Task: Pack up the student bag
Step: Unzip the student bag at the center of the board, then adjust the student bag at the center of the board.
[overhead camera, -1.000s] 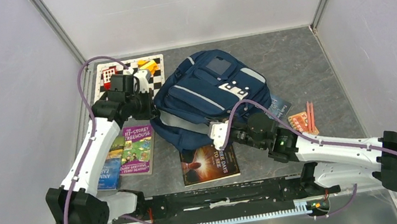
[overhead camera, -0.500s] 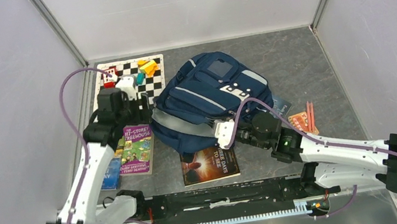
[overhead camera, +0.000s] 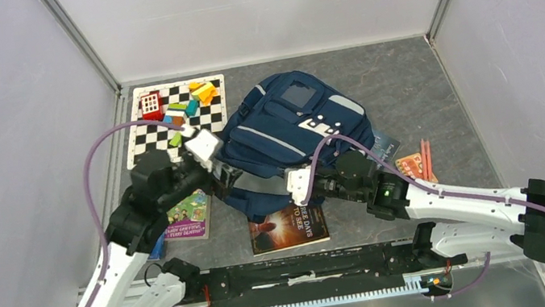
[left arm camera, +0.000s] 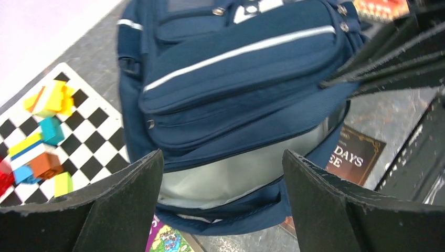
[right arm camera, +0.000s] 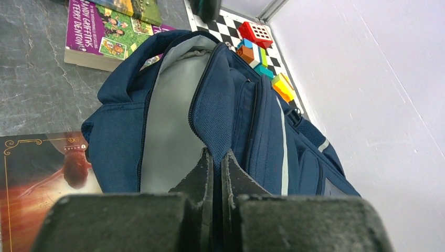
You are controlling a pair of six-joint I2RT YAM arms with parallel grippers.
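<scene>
The student bag [overhead camera: 294,126] is navy with grey stripes and lies mid-table, its main compartment unzipped toward me and showing grey lining [left arm camera: 236,168]. My left gripper [overhead camera: 226,178] is open just off the bag's near-left corner. In the left wrist view, the left gripper [left arm camera: 220,202] has its fingers [left arm camera: 123,207] standing wide, facing the opening, with nothing between them. My right gripper [overhead camera: 292,183] is at the bag's near edge. The right wrist view shows the right gripper [right arm camera: 215,160] shut on the blue fabric rim of the student bag [right arm camera: 262,126], holding it up.
A chequered mat [overhead camera: 207,118] with several coloured blocks lies at the back left. A purple book [overhead camera: 187,215] lies under my left arm and a dark book [overhead camera: 288,226] at the near middle. Another book [overhead camera: 386,145] and orange pencils [overhead camera: 420,164] lie to the right of the bag.
My left gripper has opened and risen by the bag's left side. The right gripper keeps its hold, and the bag's opening has shifted slightly.
</scene>
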